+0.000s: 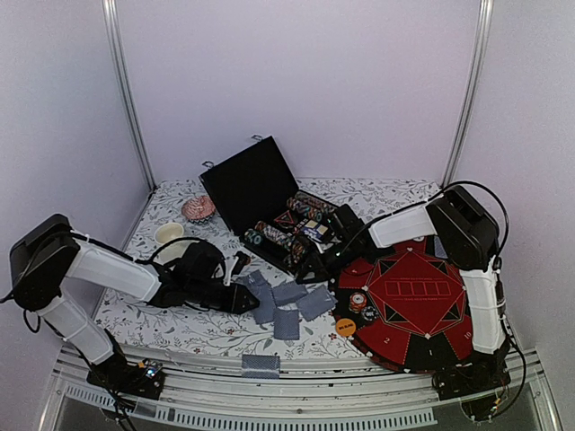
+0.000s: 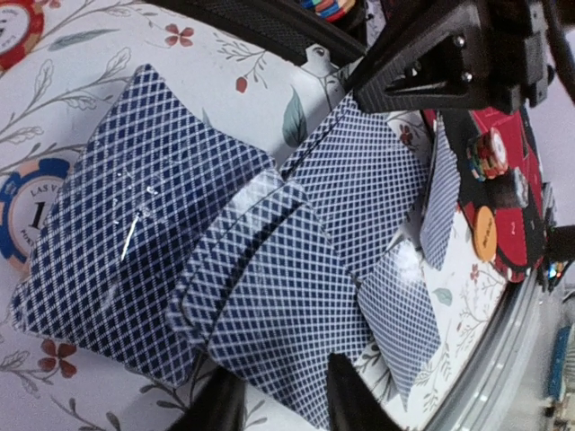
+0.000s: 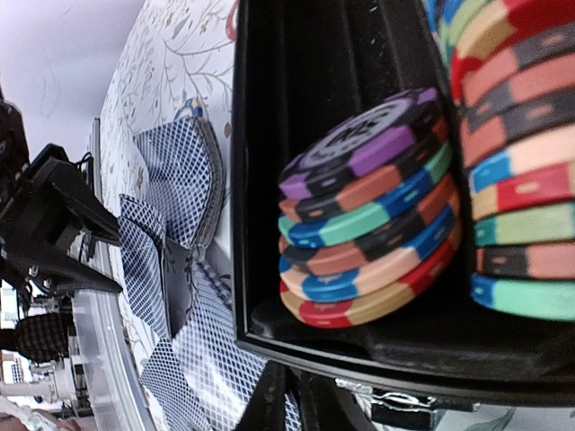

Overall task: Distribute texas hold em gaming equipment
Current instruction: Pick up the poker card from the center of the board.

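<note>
Several blue-backed playing cards (image 1: pixel 286 305) lie scattered on the floral cloth in front of the open black case (image 1: pixel 247 184). In the left wrist view the cards (image 2: pixel 269 296) take up the middle and left of the frame. My left gripper (image 2: pixel 283 406) stands open, its fingers either side of the nearest card's edge; in the top view the left gripper (image 1: pixel 246 299) is at the left end of the spread. Multi-coloured poker chips (image 3: pixel 368 215) sit stacked inside the case (image 3: pixel 269 135). My right gripper (image 3: pixel 295 409) is shut just outside the case's front wall, with a card's edge at its fingertips. An orange button disc (image 1: pixel 346 328) and a few chips (image 1: pixel 358 303) rest on the red mat.
The red and black poker mat (image 1: pixel 418 301) covers the right side. A cream cup (image 1: pixel 169 233) and a pink patterned dish (image 1: pixel 198 208) stand at the back left. One card stack (image 1: pixel 260 365) lies on the front rail. A blue chip (image 2: pixel 31 211) lies beside the cards.
</note>
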`<state>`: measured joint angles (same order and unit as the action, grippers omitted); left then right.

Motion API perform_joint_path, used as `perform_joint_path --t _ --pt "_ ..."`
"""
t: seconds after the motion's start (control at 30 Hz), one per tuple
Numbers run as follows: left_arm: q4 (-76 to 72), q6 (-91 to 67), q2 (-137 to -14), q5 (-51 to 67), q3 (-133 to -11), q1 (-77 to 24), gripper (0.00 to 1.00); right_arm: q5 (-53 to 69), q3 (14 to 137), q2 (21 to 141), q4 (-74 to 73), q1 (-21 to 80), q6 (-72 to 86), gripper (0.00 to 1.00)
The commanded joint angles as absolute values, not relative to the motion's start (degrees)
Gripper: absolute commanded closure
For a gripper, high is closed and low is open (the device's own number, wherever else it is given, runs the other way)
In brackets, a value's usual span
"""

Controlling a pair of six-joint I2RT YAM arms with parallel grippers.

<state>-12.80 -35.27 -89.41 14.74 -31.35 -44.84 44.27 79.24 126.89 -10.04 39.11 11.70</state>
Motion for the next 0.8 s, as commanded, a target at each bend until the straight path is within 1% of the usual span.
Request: perform_joint_path --t 0.0,0.1,0.13,0.27,0.37,0.43,0.6,0.77 --pt "-15.4 -34.2 -90.2 16.3 -32.6 -44.5 0.78 45.2 79.8 128.8 -11.4 39.6 11.4 0.94" --pt "-15.2 -33.7 -88.7 16.6 -32.9 -44.4 0.98 45.8 80.1 128.2 -11.1 39.5 11.3 0.97" --pt "-15.0 -33.4 -87.9 16.5 -32.8 -44.4 1.00 45.9 80.1 128.0 -10.8 39.5 11.4 0.97" --pt "-12.3 -31.7 -85.4 16.1 -33.3 -44.4 1.00 46.3 80.6 127.0 -10.6 39.3 11.1 0.98" --pt "-5.8 -27.7 -84.4 15.5 -36.4 -44.5 1.00 46.3 80.9 125.8 -10.5 39.2 10.7 0.98" --pt "1.6 -22.6 -84.3 14.6 -40.0 -44.2 1.00 46.0 81.2 125.0 -10.4 39.2 10.2 0.97" --pt "23.2 -9.5 -87.3 12.1 -54.3 -40.9 1.00 45.7 81.8 123.4 -10.7 39.2 8.2 0.98" --pt "36.0 -3.7 -92.5 12.7 -61.4 -36.3 1.00 45.5 81.7 121.5 -10.8 39.2 6.5 0.98"
